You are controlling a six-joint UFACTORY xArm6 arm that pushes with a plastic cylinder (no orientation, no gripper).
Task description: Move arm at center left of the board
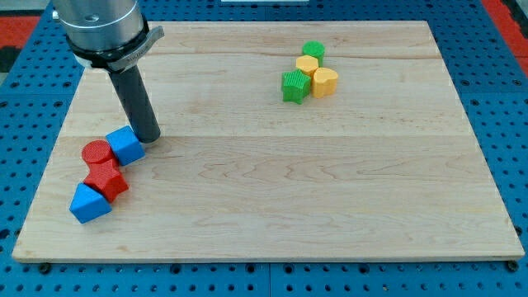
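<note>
My tip (pixel 148 137) rests on the wooden board (pixel 272 165) at the view's left, touching or nearly touching the right side of a blue cube (pixel 124 145). Below that cube lie a red cylinder (pixel 96 153), a red star-like block (pixel 106 180) and a blue triangular block (pixel 89 203), in a chain running down-left. At the view's top right sits a second cluster: a green cylinder (pixel 313 51), a yellow block (pixel 307 65), a yellow heart-like block (pixel 324 82) and a green star-like block (pixel 294 86).
The arm's grey body (pixel 99 29) hangs over the board's top left corner. Blue perforated table (pixel 503 99) surrounds the board on all sides.
</note>
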